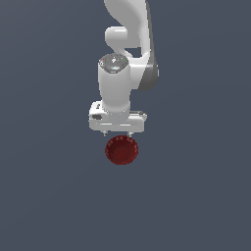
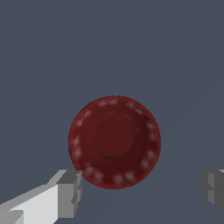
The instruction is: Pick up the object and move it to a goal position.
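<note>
The small round dark red bowl point(image 1: 121, 150) with a ribbed rim lies on the flat grey surface, just below the white arm's hand in the exterior view. My gripper point(image 1: 117, 133) is above it and open, holding nothing. In the wrist view the bowl point(image 2: 114, 142) fills the middle and shows its inside with pale flecks round the rim. The gripper point(image 2: 142, 190) stands open beside the bowl, its two grey fingertips point(image 2: 70, 192) spread narrower than the bowl. One fingertip is close to the bowl's rim; I cannot tell whether it touches.
Plain dark grey ground point(image 1: 196, 196) lies all around the bowl. The arm's white links point(image 1: 122, 49) rise behind the hand. No other objects show.
</note>
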Available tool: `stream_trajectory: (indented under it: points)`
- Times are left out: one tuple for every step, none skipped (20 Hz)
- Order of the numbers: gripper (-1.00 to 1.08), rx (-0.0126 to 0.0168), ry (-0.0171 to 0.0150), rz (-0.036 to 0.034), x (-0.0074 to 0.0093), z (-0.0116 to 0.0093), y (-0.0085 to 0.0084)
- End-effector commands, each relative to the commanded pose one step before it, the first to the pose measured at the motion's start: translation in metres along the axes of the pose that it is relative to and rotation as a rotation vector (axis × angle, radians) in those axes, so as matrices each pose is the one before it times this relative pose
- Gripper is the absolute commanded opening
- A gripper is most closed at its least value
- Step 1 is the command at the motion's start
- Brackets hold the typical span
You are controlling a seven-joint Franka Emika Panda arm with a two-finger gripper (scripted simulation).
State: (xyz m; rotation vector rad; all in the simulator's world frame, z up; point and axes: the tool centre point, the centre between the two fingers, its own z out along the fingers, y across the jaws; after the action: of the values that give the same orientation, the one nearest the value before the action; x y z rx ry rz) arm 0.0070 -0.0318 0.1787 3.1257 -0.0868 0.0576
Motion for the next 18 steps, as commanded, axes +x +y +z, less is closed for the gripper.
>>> stream_trajectory:
  points:
    - [0.28, 0.0, 0.0, 0.0, 0.0, 0.0, 0.00001]
    - [0.28, -0.00064, 0.00004, -0.00074, -0.00002, -0.00007, 0.00028]
    - [0.28, -0.00187, 0.0001, -0.00214, -0.00006, -0.00018, 0.00079]
    - [0.28, -0.00295, 0.00012, -0.00337, -0.0001, -0.00032, 0.0014]
    - [0.28, -0.00386, 0.00008, -0.00441, -0.00015, -0.00047, 0.00191]
    - [0.28, -0.00312, -0.00005, -0.00356, -0.00013, -0.00048, 0.00165]
    - [0.28, -0.00188, -0.00017, -0.00213, -0.00008, -0.00042, 0.00116]
    - [0.28, -0.00063, -0.00027, -0.0007, -0.00003, -0.00031, 0.00061]
    - [0.28, 0.00063, -0.00017, 0.00073, 0.00001, -0.0001, 0.0002]
    - [0.28, 0.0, 0.0, 0.0, 0.00003, 0.00032, -0.00018]
    - [0.28, -0.00148, 0.00075, -0.00172, -0.00008, 0.0002, -0.00031]
    - [0.28, -0.00241, 0.00081, -0.0028, -0.00009, 0.00053, 0.00004]
    - [0.28, -0.00354, 0.00115, -0.00414, -0.00013, 0.00073, 0.00015]
    - [0.28, -0.00466, 0.00154, -0.00551, -0.00018, 0.00096, 0.00013]
    - [0.28, -0.00575, 0.00196, -0.00689, -0.00022, 0.00123, 0.00007]
    - [0.28, -0.00677, 0.00234, -0.00824, -0.00027, 0.00146, 0.00004]
    - [0.28, -0.00774, 0.00268, -0.0096, -0.00032, 0.00166, 0.00004]
    - [0.28, -0.00874, 0.00306, -0.01107, -0.00037, 0.00186, 0.0]
